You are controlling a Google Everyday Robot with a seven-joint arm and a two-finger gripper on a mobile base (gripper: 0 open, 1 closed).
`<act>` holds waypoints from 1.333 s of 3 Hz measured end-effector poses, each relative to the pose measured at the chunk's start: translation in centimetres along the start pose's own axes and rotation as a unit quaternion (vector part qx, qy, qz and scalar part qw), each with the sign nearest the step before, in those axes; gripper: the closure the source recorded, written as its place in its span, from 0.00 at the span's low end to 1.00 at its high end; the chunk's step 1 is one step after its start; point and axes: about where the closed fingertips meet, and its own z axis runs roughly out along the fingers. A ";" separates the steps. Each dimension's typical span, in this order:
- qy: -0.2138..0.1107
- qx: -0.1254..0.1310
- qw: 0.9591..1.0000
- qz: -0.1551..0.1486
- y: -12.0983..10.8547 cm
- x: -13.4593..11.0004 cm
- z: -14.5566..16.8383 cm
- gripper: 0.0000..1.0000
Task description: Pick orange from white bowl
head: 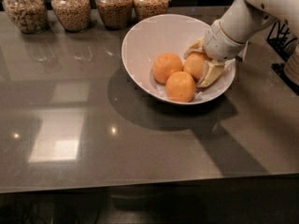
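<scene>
The white bowl (140,36) stands on the grey table, right of centre, with three oranges in it. My gripper (202,62) reaches in from the upper right on a white arm. Its cream fingers (210,73) sit on both sides of the rightmost, slightly paler orange (194,66), closed against it. That orange rests low in the bowl, against the other two. The two deeper-orange oranges lie to its left (167,66) and in front (181,86), free of the gripper.
Several glass jars of grains and nuts (71,7) line the table's back edge. A dark wire rack (282,36) stands at the far right. The table's front edge runs along the bottom (140,183).
</scene>
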 end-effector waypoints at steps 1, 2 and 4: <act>0.008 0.004 1.000 -0.006 0.4 -0.1 -1.2 1.00; 0.015 0.014 1.000 -0.010 0.8 -0.1 -3.0 1.00; -0.009 0.045 0.997 0.068 2.5 -1.7 -8.7 1.00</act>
